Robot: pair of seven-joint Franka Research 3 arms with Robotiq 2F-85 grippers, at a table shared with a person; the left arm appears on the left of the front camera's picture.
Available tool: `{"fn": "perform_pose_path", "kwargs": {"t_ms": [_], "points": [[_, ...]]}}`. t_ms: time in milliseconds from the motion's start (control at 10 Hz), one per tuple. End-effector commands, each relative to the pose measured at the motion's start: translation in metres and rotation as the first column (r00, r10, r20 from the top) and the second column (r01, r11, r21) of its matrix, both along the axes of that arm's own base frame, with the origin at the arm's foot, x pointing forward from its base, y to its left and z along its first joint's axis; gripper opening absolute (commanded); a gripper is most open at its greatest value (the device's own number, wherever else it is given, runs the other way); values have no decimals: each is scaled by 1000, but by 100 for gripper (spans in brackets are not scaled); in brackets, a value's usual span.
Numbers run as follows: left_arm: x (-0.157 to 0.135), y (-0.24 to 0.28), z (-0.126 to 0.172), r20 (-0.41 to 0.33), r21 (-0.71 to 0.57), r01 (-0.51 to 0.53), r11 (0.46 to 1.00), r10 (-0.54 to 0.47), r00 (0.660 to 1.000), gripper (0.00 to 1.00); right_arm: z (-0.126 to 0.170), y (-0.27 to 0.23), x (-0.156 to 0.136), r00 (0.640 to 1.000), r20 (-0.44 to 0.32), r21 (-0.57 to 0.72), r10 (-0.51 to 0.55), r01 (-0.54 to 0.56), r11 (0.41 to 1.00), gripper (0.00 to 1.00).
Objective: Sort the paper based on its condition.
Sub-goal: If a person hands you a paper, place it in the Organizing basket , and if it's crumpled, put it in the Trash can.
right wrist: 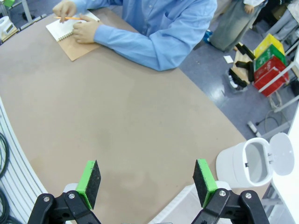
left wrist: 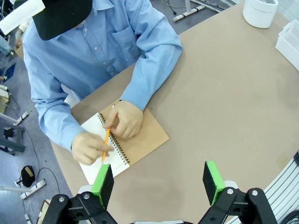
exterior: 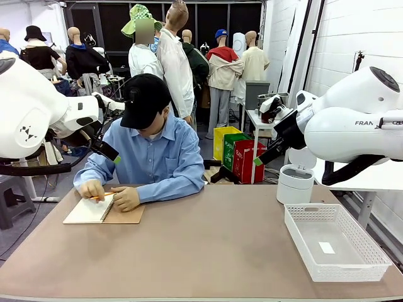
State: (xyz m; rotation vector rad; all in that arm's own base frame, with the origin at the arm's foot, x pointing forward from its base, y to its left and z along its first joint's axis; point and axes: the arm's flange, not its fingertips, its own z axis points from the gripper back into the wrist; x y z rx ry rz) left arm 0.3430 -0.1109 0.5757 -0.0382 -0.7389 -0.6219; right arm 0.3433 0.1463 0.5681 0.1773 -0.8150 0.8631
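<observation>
The paper as loose sheets is out of view. A person in a blue shirt sits at the far side and writes with an orange pencil (exterior: 101,196) on the open white page of a spiral notebook (exterior: 104,211) with a tan cover (left wrist: 147,137), at the table's far left (right wrist: 70,35). One hand (left wrist: 124,119) holds the page down. My left gripper (exterior: 113,157) hangs open above the notebook, green pads wide apart (left wrist: 159,182). Above the table's right side, my right gripper (exterior: 259,160) is also open and holds nothing (right wrist: 147,182).
A white mesh basket (exterior: 302,242) stands at the near right, with a small white scrap (exterior: 326,247) on its floor. A white bin (exterior: 295,182) with its lid flipped up (right wrist: 245,163) stands behind it. The brown tabletop (exterior: 208,245) is bare in the middle.
</observation>
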Motion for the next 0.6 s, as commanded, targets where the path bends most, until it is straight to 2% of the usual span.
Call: {"fn": "perform_pose_path", "kwargs": {"t_ms": [0,500], "points": [[-1,0,1,3,0,-1,1000,1,1000,100,0,0,0,1000,3,-9,3,-3,1000,100],[-1,0,1,3,0,-1,1000,1,1000,100,0,0,0,1000,3,-9,3,-3,1000,100]]}}
